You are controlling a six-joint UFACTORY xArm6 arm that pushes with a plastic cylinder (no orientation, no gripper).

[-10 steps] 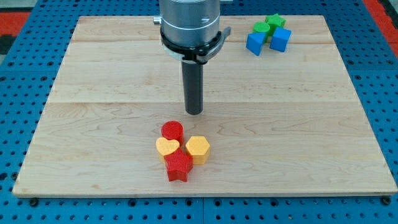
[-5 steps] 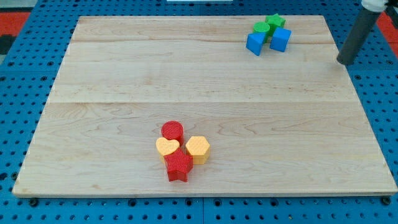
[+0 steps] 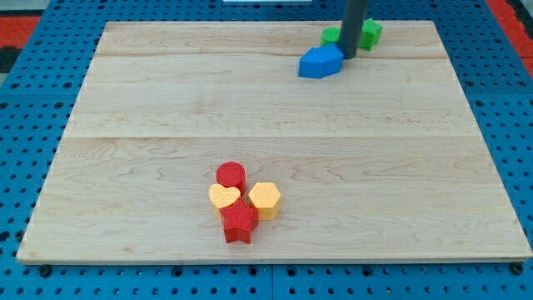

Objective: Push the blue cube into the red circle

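Down at the board's far edge my tip (image 3: 350,56) comes in from the view's top as a plain dark rod, with no jaws to widen or narrow and nothing held; its end sits just at the 3 o'clock side of a blue mass (image 3: 321,62), seemingly touching it, though actual contact cannot be made out. That blue mass reads as one low, blurred lump; whether it is the blue cube alone or two blue blocks pressed together cannot be told. Behind the rod, at 12 o'clock from the tip, green blocks (image 3: 368,33) peek out on either side of the shaft; their shapes are too hidden to name. All of this sits near the top of the wooden board (image 3: 125,125), toward 1 o'clock from its centre.

Well apart, toward 6 o'clock from the board's centre, a tight cluster lies: the red circle (image 3: 231,176) at its top; a yellow heart (image 3: 223,197) just at 7 o'clock of it, touching; a yellow hexagon (image 3: 265,198) at 4 o'clock of the circle; a red star (image 3: 239,222) at the bottom, wedged between the two yellow pieces. Around the board runs a blue pegboard surface (image 3: 25,108).
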